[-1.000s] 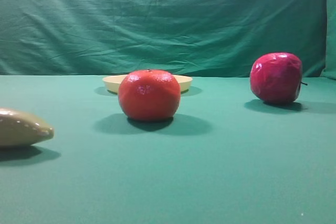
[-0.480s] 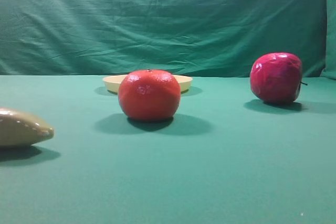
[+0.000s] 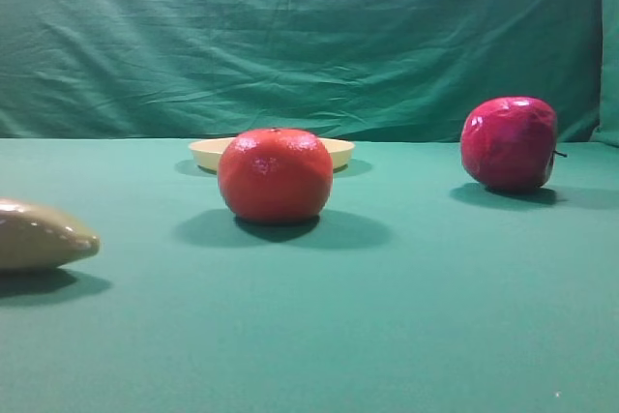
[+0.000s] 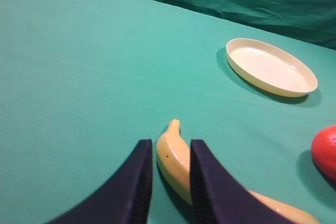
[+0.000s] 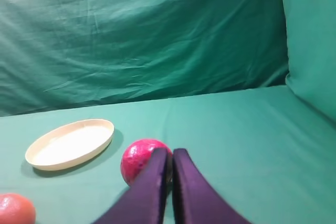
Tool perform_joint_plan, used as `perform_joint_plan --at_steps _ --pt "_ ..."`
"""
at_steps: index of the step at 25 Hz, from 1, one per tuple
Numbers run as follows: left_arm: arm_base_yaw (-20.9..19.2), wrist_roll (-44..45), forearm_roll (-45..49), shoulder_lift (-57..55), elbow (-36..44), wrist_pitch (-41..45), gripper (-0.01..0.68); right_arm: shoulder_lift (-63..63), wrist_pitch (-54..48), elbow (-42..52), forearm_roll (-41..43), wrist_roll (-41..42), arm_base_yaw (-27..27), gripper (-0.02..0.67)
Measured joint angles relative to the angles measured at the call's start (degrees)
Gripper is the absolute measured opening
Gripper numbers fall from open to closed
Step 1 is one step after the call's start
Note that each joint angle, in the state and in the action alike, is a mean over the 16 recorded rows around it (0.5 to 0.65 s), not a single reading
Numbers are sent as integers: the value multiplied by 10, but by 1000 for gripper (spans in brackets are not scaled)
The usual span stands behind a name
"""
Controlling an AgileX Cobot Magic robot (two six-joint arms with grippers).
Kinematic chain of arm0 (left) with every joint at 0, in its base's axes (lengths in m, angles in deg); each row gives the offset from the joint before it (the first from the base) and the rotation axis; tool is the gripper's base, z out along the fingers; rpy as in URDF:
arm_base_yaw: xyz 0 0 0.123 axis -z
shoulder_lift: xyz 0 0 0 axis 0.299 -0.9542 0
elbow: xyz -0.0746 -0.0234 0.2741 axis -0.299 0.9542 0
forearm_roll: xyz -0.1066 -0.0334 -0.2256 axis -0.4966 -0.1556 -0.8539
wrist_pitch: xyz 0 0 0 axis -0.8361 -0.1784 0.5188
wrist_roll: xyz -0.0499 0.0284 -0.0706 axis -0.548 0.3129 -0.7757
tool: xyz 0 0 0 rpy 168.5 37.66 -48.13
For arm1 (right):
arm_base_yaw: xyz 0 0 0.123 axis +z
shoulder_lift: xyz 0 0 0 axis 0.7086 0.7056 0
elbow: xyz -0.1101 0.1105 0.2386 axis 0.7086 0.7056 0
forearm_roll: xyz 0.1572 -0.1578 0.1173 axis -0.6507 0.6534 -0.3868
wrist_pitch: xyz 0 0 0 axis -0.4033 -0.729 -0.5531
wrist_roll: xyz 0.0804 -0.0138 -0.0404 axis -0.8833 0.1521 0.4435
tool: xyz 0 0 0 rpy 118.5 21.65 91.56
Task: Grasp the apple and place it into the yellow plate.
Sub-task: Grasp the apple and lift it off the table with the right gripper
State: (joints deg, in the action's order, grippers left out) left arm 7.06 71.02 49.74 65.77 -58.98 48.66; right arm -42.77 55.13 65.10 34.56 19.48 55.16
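1. The apple [image 3: 509,142] sits free on the green counter [image 3: 387,336] toward its right edge and far side, tipped so its thin stem pokes sideways.
2. The yellow plate [image 3: 338,153] lies near the far edge around the middle, bare, with an orange-red fruit [image 3: 276,174] in front of it; apple and plate are well apart.
3. The right tool [image 5: 170,153] hangs just short of the apple with its fingers pressed together, holding nothing. The left tool [image 4: 171,153] stands with its fingers apart over a banana [image 4: 176,163]; whether they touch it I cannot tell.
4. The apple looks glossy, hard and a bit faceted, so likely slippery and prone to roll. It seems light.
5. I would grip across its widest belly, fingers on opposite flanks, clear of the stem.
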Motion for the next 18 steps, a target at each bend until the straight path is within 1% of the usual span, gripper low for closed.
perform_joint_plan --at_steps 4,7,18 --pt "0 0 0 0 0 0 157 81 -25 -56 -5 12 0 0" --pt "0 0 0 0 0 0 157 160 -62 -115 -8 29 0 0" --pt "0 0 0 0 0 0 157 448 -272 -368 -9 89 0 0"
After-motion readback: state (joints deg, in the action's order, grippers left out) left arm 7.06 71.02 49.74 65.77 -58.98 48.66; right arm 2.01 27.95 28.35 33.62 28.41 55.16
